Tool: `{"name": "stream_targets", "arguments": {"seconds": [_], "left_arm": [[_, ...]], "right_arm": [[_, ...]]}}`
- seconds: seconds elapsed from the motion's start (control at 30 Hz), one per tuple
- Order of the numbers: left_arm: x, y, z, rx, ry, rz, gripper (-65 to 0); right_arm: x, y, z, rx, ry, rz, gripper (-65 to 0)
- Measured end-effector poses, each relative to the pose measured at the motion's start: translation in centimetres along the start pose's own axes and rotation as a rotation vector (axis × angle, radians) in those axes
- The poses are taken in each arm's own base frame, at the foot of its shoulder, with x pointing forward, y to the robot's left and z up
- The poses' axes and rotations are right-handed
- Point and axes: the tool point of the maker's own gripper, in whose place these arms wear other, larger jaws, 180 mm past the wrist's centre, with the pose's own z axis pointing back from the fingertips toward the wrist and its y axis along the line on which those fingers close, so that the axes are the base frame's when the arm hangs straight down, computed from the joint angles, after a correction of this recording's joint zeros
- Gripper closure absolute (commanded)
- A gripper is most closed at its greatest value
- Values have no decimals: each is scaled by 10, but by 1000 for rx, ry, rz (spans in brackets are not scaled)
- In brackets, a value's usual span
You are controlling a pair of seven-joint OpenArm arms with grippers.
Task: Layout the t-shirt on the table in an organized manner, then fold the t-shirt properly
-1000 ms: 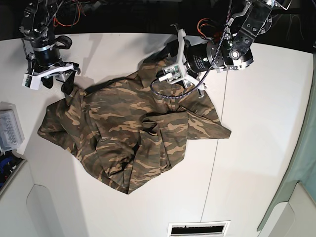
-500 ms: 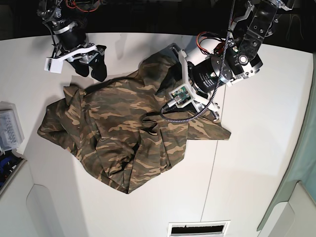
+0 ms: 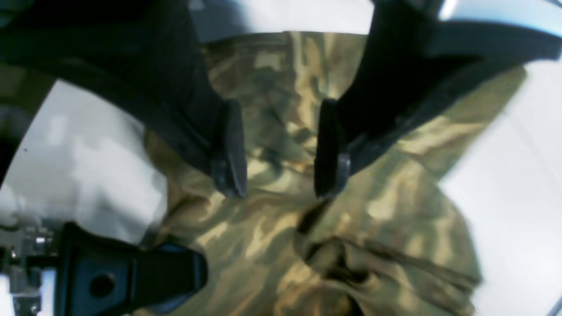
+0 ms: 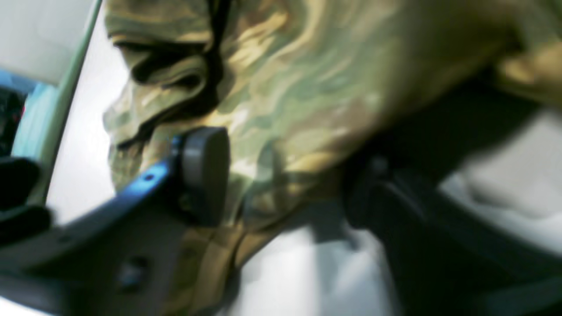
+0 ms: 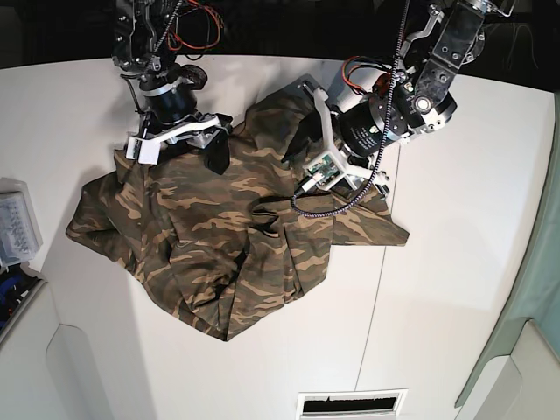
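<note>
The t-shirt lies crumpled mid-table, not yet spread flat. The left hand hangs over its upper edge with jaws apart and nothing between them, apparently ready to pinch a fold. The right hand straddles the shirt's hem, jaws parted around cloth, grip not settled.

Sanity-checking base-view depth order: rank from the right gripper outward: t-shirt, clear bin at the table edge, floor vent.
1. t-shirt: directly under the right gripper, top-left of the view.
2. clear bin: at the left edge, below the gripper.
3. floor vent: bottom of the view, across the shirt.
</note>
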Motion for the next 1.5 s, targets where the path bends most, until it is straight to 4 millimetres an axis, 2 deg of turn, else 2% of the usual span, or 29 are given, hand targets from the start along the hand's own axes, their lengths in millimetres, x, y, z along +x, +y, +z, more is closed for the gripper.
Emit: {"name": "stream_targets", "arguments": {"seconds": [0.1, 0.13, 0.2, 0.3, 0.43, 0.53, 0.57, 0.63, 0.73, 0.87, 1.0, 1.1, 1.27, 1.5], "left_arm": [[-21, -3, -5, -8, 45, 25, -290], [-29, -3, -5, -11, 60, 31, -290], [-42, -4, -7, -12, 88, 41, -290], [-52, -2, -8, -9, 113, 41, -290], [-49, -1, -9, -7, 105, 39, -290], [-48, 2, -9, -3, 102, 36, -290], [-48, 2, -9, -3, 103, 35, -290], [-48, 2, -9, -3, 103, 36, -290], [-48, 1, -9, -3, 103, 35, -290], [-48, 2, -9, -3, 103, 35, -290], [-48, 2, -9, -3, 103, 36, -290], [-48, 1, -9, -4, 102, 36, -290], [-48, 2, -9, -3, 106, 36, -290], [-51, 2, -9, -3, 121, 36, -290]], "right_arm": [[-10, 12, 9, 34, 55, 6, -105], [-9, 17, 11, 41, 65, 15, -70], [9, 32, 14, 86, 28, 46, -40], [43, 47, 26, 114, -58, 97, -40], [60, 48, 57, 91, -88, 179, -40], [87, 53, 78, 92, -154, 257, -47], [97, 56, 85, 96, -181, 279, -68], [103, 51, 96, 83, -179, 319, -124], [87, 27, 106, 10, -97, 324, -205], [75, 5, 111, -46, -59, 290, -256], [55, -21, 97, -77, -37, 208, -289], [29, -39, 73, -81, 27, 136, -298], [3, -25, 33, 41, 73, 10, -298], [-24, 27, 4, 162, 112, -23, -298]]}}
